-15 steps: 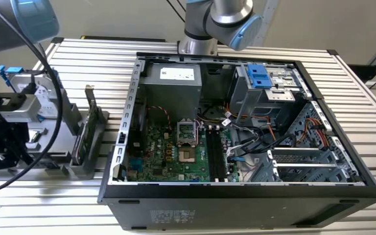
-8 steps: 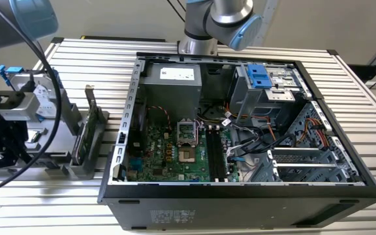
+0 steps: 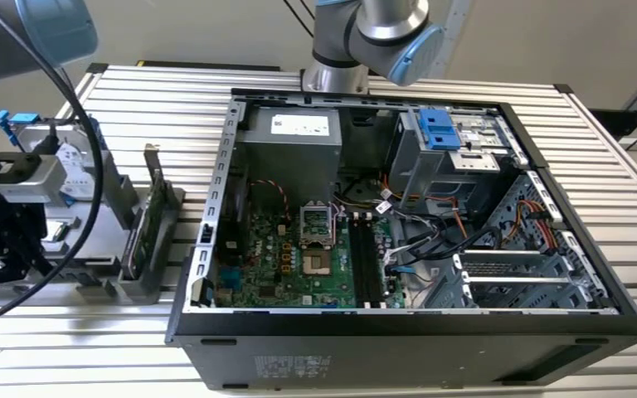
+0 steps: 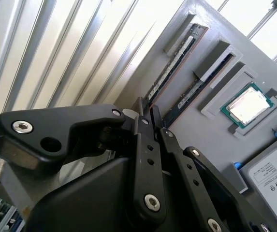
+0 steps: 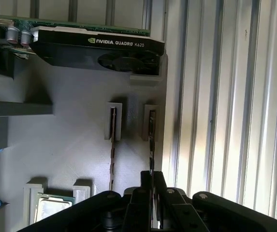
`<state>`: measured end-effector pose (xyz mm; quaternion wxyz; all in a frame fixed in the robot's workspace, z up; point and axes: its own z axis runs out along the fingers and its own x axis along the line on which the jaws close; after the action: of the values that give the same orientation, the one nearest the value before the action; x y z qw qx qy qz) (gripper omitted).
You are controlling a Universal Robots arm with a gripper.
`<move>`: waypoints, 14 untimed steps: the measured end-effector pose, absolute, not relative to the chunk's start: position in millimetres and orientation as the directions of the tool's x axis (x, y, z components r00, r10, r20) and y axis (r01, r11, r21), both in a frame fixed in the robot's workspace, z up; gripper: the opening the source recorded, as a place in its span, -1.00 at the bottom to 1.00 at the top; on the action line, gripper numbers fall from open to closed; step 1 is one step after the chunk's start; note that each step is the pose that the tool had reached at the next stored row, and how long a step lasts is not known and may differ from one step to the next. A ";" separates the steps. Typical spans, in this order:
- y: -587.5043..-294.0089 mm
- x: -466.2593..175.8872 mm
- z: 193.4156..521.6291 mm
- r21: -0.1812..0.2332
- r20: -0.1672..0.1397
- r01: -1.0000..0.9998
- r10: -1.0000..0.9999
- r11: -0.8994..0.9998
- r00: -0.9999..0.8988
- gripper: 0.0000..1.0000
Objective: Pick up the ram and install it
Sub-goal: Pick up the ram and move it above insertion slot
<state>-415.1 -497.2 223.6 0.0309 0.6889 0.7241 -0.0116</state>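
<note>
— What does the exterior view give you?

— My arm (image 3: 31,29) reaches down at the exterior view's left, over the grey holder (image 3: 97,286) on the slatted table (image 3: 617,207). The open computer case (image 3: 407,340) sits just beside the holder, toward the exterior view's right.

— And the second wrist view?

— I see the gripper (image 4: 148,107) at one end of the ram (image 4: 172,67), which stands on edge in the holder slot nearest the table slats. Its fingers (image 4: 139,104) are pressed in on the thin board, with nothing else between them. A second stick (image 4: 203,84) sits in the next slot, with a processor (image 4: 248,104) beyond it and a hard drive (image 4: 273,171) nearby.

— Does the first wrist view agree?

— Yes. The ram (image 5: 151,135) runs straight into the gripper (image 5: 152,176), pinched there and seated in its slot. The second stick (image 5: 113,145) lies parallel beside it, clear of the gripper. A graphics card (image 5: 99,48) stands at the holder's far end.
</note>
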 end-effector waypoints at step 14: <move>-497.2 -415.1 233.5 0.026 -0.061 0.998 0.997 0.051 -0.049 -1.00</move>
<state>-415.1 -497.2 233.5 0.0309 0.6889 0.7241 -0.0117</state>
